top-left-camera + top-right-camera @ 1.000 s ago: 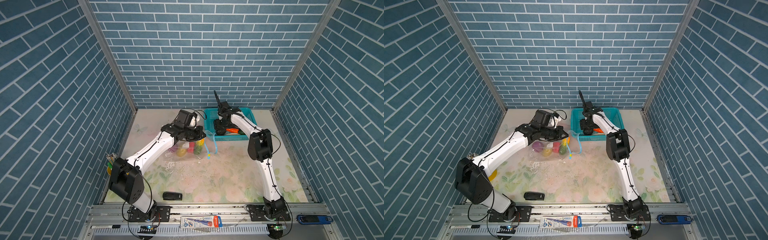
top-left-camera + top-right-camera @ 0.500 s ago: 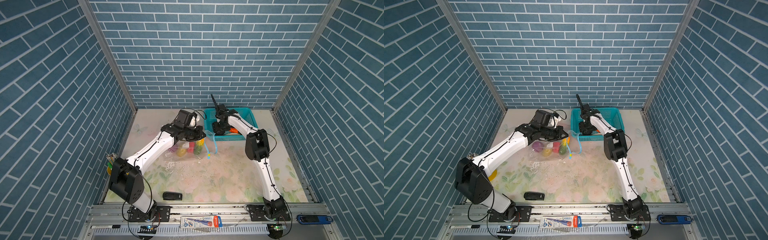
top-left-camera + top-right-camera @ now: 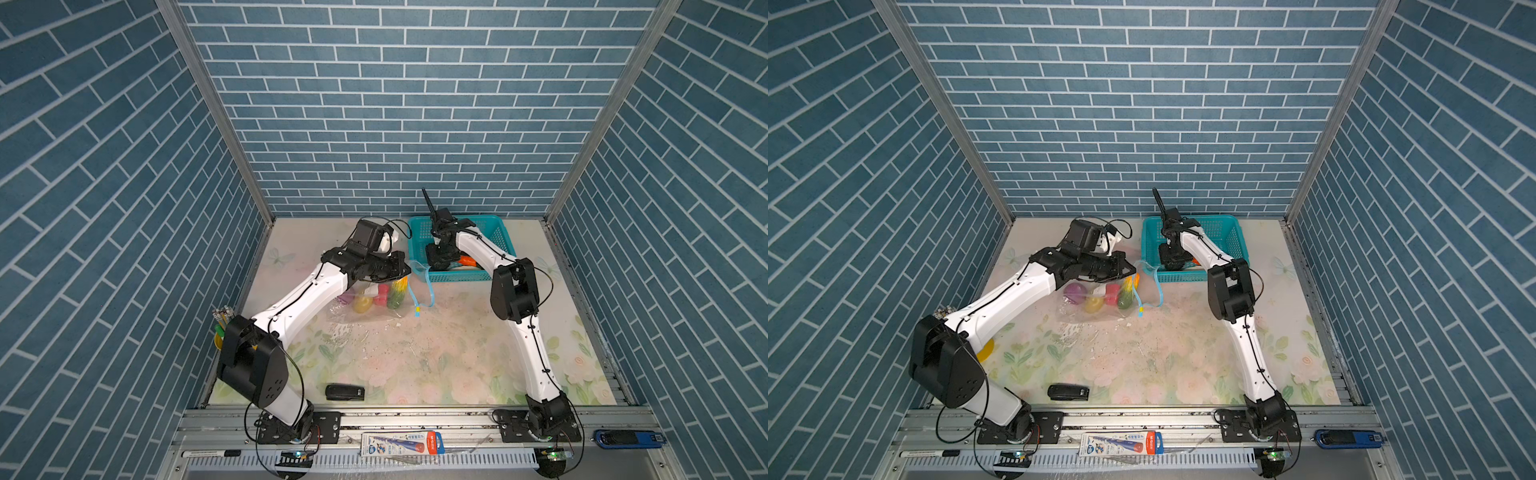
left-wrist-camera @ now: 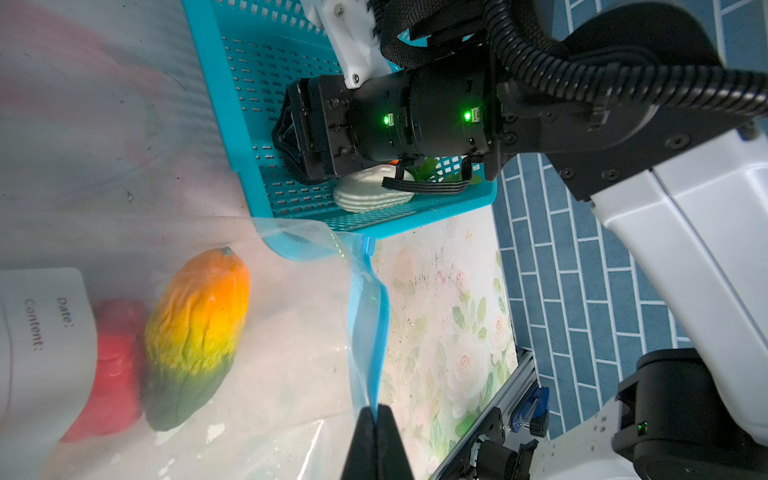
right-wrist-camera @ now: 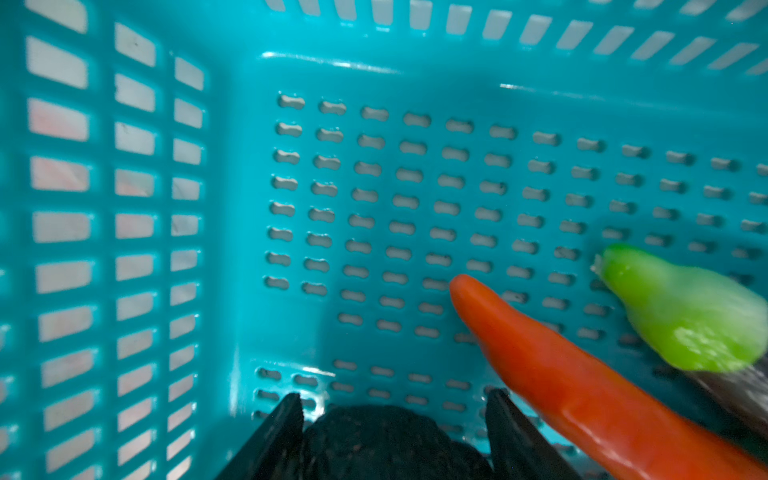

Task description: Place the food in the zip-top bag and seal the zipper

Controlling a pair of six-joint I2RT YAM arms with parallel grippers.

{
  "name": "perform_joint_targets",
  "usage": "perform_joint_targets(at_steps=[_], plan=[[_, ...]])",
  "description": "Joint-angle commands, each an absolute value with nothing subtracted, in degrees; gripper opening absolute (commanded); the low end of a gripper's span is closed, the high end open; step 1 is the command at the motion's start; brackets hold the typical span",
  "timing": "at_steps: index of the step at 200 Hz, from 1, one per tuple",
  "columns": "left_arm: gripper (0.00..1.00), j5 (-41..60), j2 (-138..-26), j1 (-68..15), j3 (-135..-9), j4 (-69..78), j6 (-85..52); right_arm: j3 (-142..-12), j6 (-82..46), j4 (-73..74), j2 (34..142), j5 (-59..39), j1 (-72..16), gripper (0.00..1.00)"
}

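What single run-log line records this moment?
left gripper: shut on zipper | right gripper: astride dark piece in basket | bag: mouth open

The clear zip-top bag lies crinkled, its light-blue zipper unsealed, one end lifted. Inside we count a purple piece, yellow piece, red piece and orange-to-green piece (seen through the plastic). In the teal basket lie an orange piece, green-tipped piece, white piece and dark lumpy piece.

Left gripper pinched shut on the zipper, arm extended forward. Right gripper points down, jaws apart, elbow raised.
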State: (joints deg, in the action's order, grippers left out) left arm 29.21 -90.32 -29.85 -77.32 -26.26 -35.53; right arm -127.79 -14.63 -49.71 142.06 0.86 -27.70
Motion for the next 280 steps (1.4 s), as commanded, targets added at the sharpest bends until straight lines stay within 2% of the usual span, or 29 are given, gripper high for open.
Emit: perform_joint_targets(at_steps=[1, 54, 120, 203, 280], plan=[[0.00, 29.00, -88.59, -29.28, -76.73, -26.45, -34.87, -130.22, -14.76, -50.63, 139.59, 1.05, -27.80, 0.63], [0.00, 28.92, -88.31, -29.18, -76.60, -26.37, -34.89, -130.16, -16.11, -50.17, 137.99, -0.58, -27.47, 0.63], [0.00, 29.14, -88.06, -29.09, -76.45, -26.27, -34.84, -125.87, -21.27, -44.45, 134.97, -9.73, -25.35, 0.62], [0.00, 29.32, -87.89, -28.83, -76.22, -26.10, -34.77, -121.95, -24.09, -40.52, 132.95, -14.40, -23.58, 0.60], [0.00, 29.19, -87.80, -28.89, -76.18, -25.91, -35.05, -111.59, -23.64, -35.93, 120.87, -15.83, -22.95, 0.60]])
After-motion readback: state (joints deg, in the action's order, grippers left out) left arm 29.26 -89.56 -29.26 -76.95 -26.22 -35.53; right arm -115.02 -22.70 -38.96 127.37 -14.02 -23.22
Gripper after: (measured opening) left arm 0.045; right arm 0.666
